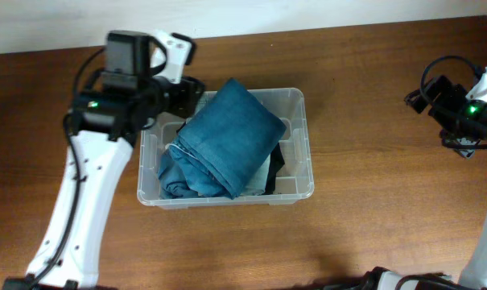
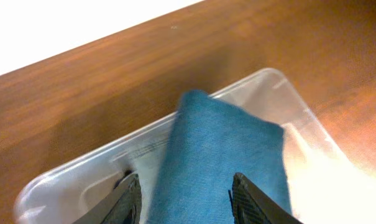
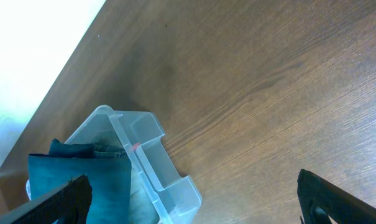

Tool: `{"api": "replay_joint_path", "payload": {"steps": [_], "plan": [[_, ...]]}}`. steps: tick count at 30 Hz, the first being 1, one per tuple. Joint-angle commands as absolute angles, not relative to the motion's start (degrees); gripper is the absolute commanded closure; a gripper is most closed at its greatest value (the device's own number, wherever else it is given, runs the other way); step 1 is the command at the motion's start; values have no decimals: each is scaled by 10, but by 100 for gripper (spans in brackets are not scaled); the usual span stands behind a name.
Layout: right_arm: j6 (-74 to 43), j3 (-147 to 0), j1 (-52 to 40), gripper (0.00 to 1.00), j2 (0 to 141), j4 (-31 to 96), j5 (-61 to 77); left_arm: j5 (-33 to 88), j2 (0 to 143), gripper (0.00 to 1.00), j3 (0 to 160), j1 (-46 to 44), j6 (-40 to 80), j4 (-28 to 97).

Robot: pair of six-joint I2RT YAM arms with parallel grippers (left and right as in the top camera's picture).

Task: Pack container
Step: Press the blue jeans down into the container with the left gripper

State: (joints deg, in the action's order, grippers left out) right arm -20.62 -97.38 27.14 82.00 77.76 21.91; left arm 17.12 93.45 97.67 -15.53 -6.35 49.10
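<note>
My left claw (image 2: 186,182) hangs about half open over the denim (image 1: 227,137), gripping nothing (placed to press it down, I judge). The tub (image 1: 227,200) sits mid-frame overhead, denim heaped above its rim. My right claw (image 3: 194,186) waits wide open and empty at far right, out of the way.

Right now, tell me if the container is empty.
No, a folded blue denim cloth fills most of the container in the overhead view.

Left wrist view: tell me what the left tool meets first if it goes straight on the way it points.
Most likely the folded blue cloth heaped in the container: it lies right ahead, between the fingers of the open left tool. The gap to it is unclear.
</note>
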Motion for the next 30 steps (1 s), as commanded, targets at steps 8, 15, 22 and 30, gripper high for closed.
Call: {"api": "replay_joint_path", "payload": {"steps": [8, 15, 22, 30], "plan": [[-204, -976, 274, 2, 820, 776, 218, 193, 1240, 58, 970, -193, -112, 536], [-204, -976, 274, 1, 820, 776, 218, 193, 1238, 61, 1007, -193, -80, 604], [-204, -976, 274, 2, 820, 776, 218, 69, 1057, 48, 1128, -193, -80, 708], [-204, -976, 274, 2, 820, 776, 218, 66, 1015, 46, 1073, -194, -52, 844]]}}
